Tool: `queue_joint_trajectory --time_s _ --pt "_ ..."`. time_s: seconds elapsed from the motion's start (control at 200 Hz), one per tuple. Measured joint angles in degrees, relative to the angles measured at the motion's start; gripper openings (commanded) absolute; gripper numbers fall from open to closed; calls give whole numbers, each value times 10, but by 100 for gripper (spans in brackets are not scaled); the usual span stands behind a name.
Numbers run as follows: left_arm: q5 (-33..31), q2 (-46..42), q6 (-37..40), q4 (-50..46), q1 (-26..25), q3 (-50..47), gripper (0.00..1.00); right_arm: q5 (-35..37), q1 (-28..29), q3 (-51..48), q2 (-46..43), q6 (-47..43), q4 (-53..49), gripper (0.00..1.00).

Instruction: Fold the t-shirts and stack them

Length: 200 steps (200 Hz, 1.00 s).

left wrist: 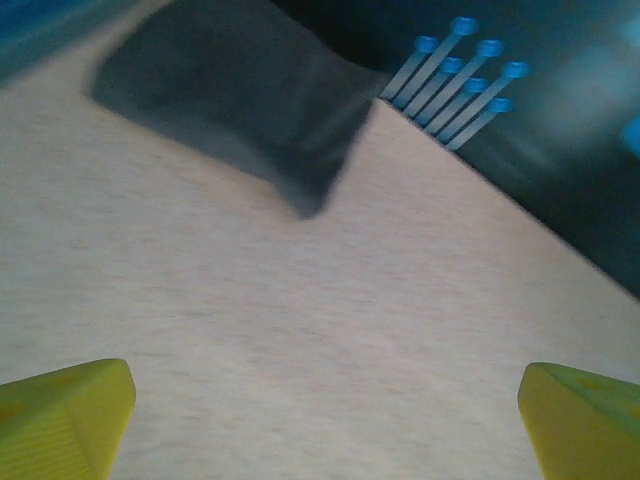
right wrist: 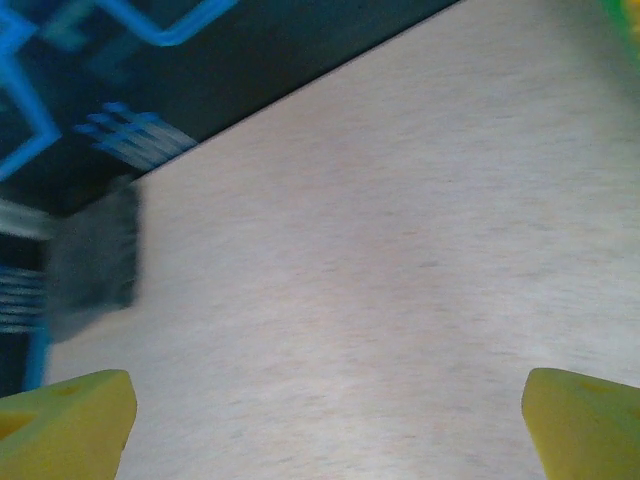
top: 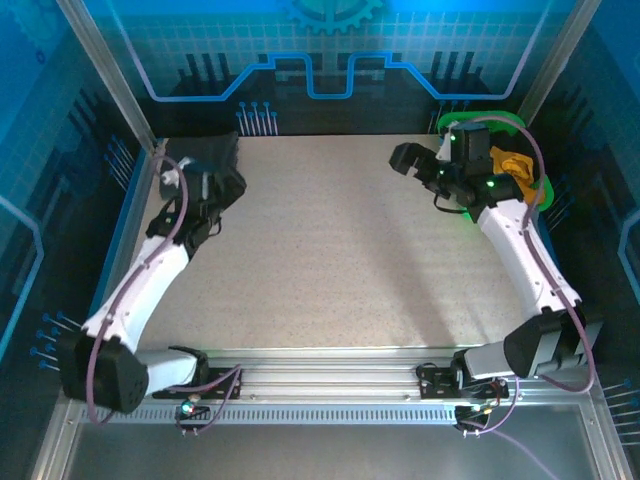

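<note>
A folded dark charcoal t-shirt (top: 218, 150) lies at the far left corner of the table. In the left wrist view the same t-shirt (left wrist: 250, 100) sits ahead of my left gripper (left wrist: 325, 425), whose yellow fingertips (left wrist: 65, 415) stand wide apart over bare table. From above, the left gripper (top: 226, 184) hovers just in front of the shirt. My right gripper (top: 405, 160) is open at the far right, and between its fingertips (right wrist: 65, 420) is nothing but table; it faces the dark shirt (right wrist: 95, 260) across the table. An orange-yellow t-shirt (top: 516, 165) lies in the green basket (top: 480, 122).
The green basket stands at the far right corner behind the right arm; its rim (right wrist: 628, 10) peeks into the right wrist view. Blue pins (top: 262, 118) line the back wall. The speckled table (top: 330, 260) stretches between the arms.
</note>
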Motion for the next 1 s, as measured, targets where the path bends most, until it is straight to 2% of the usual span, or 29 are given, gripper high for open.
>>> queue_joint_trajectory --time_s 0.095,0.185,0.255,0.345,0.59,0.785,0.85,0.92,1.0 --pt "-45 -63 104 47 0 -110 99 65 -9 -100 -30 -52 47 100" --pt "-52 -86 189 110 2 -203 99 134 -2 -229 -45 -132 137 100" --pt "-36 -86 226 165 9 -261 99 165 3 -312 -33 -189 198 100" --pt "-14 -56 245 228 21 -304 99 187 2 -368 4 -245 260 100" --pt "55 112 248 407 69 -298 99 172 -10 -388 96 -336 448 100" --pt "111 188 277 527 112 -273 99 124 -37 -443 90 -355 570 100" --pt "124 192 290 603 111 -301 99 108 -40 -488 72 -358 612 100" --pt "133 231 315 750 93 -358 99 97 -41 -527 58 -360 650 100" --pt "142 265 344 775 64 -389 99 89 -42 -560 61 -362 715 100"
